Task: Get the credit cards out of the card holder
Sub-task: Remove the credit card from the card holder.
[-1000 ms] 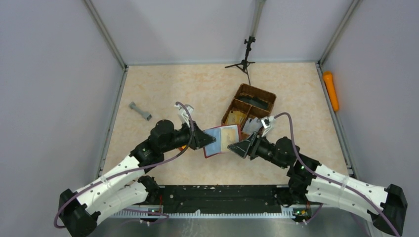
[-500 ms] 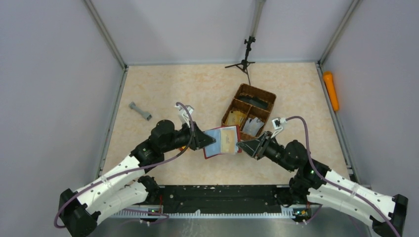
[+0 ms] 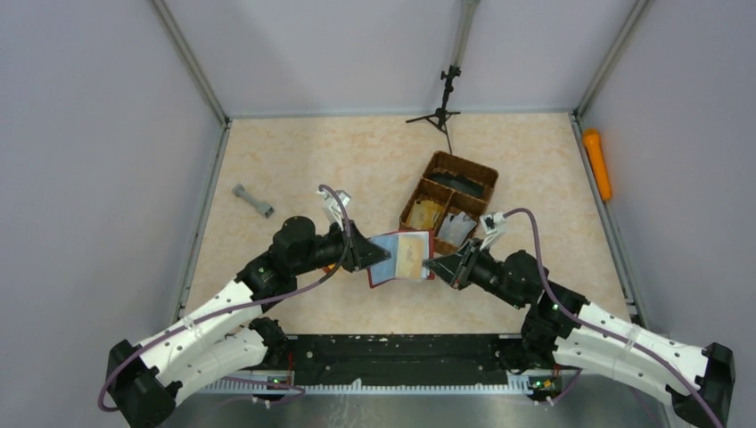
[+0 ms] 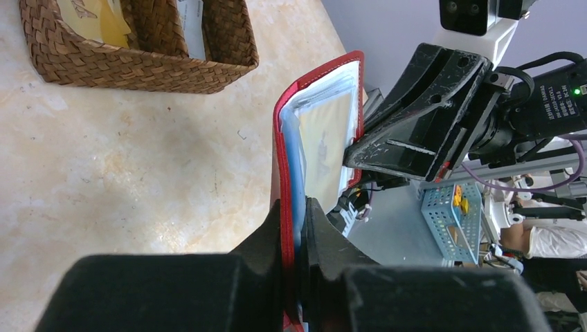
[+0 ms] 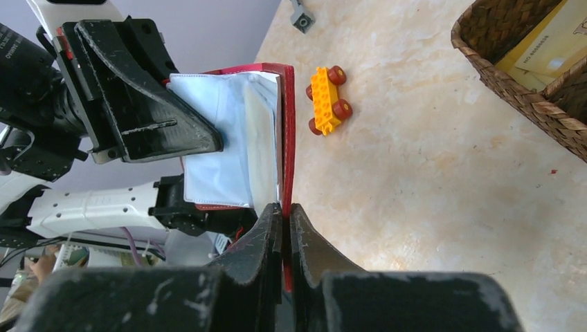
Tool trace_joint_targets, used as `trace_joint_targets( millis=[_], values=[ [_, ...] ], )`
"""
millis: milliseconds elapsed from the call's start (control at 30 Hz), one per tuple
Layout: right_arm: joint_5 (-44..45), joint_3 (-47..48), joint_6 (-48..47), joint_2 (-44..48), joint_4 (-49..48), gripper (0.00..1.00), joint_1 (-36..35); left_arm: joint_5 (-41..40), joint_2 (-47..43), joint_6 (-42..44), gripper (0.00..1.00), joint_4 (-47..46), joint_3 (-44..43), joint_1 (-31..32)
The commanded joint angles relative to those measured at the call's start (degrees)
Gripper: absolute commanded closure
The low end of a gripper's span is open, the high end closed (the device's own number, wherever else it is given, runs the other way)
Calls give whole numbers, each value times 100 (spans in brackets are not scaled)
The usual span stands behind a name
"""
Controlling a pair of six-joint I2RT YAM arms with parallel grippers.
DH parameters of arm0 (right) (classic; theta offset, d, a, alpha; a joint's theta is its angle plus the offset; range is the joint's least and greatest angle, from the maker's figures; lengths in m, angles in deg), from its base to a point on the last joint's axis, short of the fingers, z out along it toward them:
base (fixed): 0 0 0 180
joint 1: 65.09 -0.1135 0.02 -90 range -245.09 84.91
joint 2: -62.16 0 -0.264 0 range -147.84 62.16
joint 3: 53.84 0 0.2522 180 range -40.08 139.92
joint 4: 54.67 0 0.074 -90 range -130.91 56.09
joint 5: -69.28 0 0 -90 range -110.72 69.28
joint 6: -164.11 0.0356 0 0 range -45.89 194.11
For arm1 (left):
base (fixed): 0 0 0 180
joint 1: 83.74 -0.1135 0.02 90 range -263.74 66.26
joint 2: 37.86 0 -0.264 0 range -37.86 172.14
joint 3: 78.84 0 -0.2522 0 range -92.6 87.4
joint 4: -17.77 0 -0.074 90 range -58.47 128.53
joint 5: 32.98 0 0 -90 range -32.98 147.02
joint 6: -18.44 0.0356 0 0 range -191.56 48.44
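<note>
The dark red card holder (image 3: 401,257) hangs open above the table between both arms. My left gripper (image 3: 373,259) is shut on its left edge; in the left wrist view the jaws (image 4: 296,228) pinch the red cover and its blue lining. My right gripper (image 3: 434,265) is shut on the right edge; in the right wrist view the jaws (image 5: 286,214) clamp the red cover (image 5: 287,138). A tan credit card (image 4: 325,149) sits in a clear sleeve inside the holder, also seen from above as a tan card (image 3: 412,252).
A brown wicker divided basket (image 3: 464,174) stands just behind the holder, with tan and grey flat pieces inside. A yellow toy block (image 5: 327,100) lies on the table under the left gripper. A grey part (image 3: 253,201), a small tripod (image 3: 443,107) and an orange cylinder (image 3: 597,163) lie further off.
The right gripper drew back a little, came in again and shut its jaws on the holder's right edge. The left gripper kept its hold and did not move.
</note>
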Motion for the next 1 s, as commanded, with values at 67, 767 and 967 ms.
trace_joint_targets(
  millis=[67,767,967],
  values=[
    [-306,87,-81,7,-377,99,-39,121,51,-26,99,-484,79,-27],
    [-768,99,-8,-367,-984,100,-41,909,778,-86,98,-1056,20,-31],
    [-322,257,-202,-420,-329,91,-38,865,624,-65,98,-1006,30,-36]
  ],
)
